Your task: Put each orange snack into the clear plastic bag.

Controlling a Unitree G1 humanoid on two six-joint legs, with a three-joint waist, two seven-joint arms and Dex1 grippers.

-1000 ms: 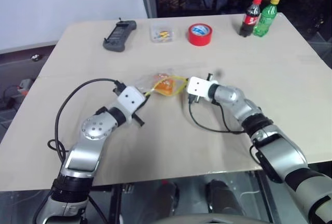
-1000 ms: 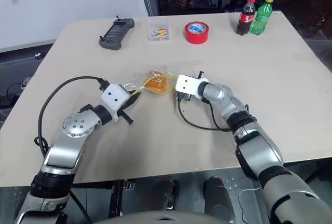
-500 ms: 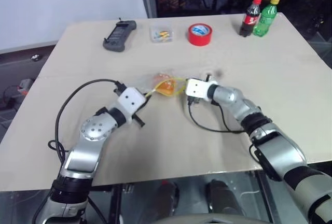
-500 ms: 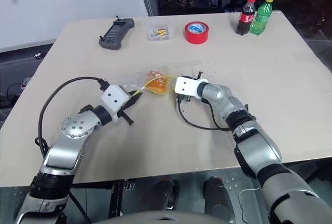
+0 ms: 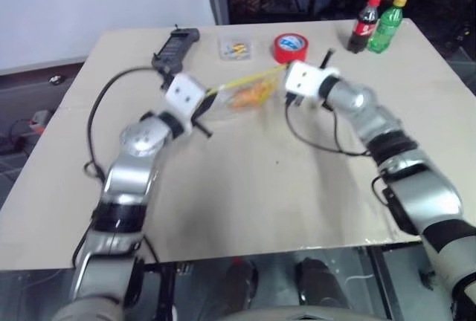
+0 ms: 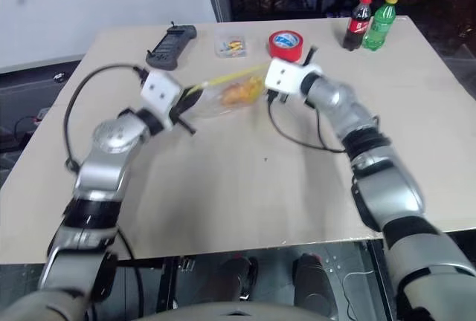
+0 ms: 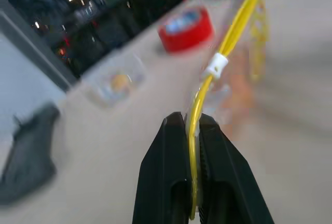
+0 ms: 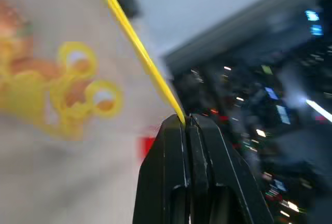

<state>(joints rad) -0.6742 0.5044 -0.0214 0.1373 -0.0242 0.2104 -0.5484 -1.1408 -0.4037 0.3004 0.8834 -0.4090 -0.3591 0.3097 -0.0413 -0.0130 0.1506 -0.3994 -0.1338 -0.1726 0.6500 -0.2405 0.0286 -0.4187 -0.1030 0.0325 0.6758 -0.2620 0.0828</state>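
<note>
Lifted off the table now, clear plastic bag (image 5: pixel 242 92), both jaws pinching its yellow seal strip (image 7: pixel 231 29).

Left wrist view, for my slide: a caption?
Left pincer shut on the clear plastic bag's yellow seal strip.

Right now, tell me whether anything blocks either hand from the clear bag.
Nothing does. The left hand and the right hand are each already shut on the yellow seal strip of the clear plastic bag, with orange snacks inside.
</note>
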